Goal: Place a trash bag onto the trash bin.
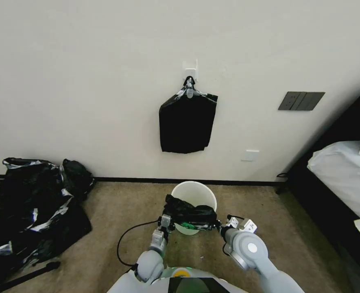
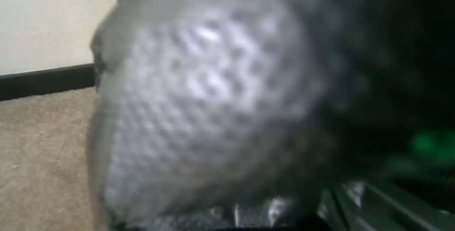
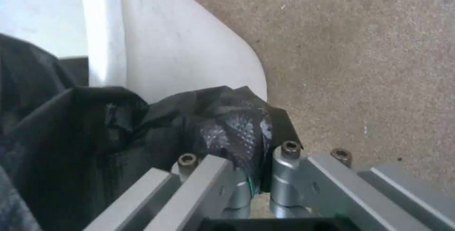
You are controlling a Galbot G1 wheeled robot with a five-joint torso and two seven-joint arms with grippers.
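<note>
Both grippers hold the trash bag [image 1: 190, 213] stretched between them above the near rim of the trash bin [image 1: 194, 191]. Right gripper [image 3: 253, 174] is clenched on a bag corner; left gripper [image 1: 166, 221] appears clamped on the opposite edge. Recommendation: keep the 2 grips level, spread the mouth wider than the rim, then lower evenly.

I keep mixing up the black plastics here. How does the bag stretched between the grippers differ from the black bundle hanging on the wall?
The trash bag lies crumpled across the near rim of the trash bin; the hanging bundle hangs flat from a wall hook. The trash bag is held by the left gripper and right gripper; a clip pinches the hanging bundle. Both are black plastic.
</note>
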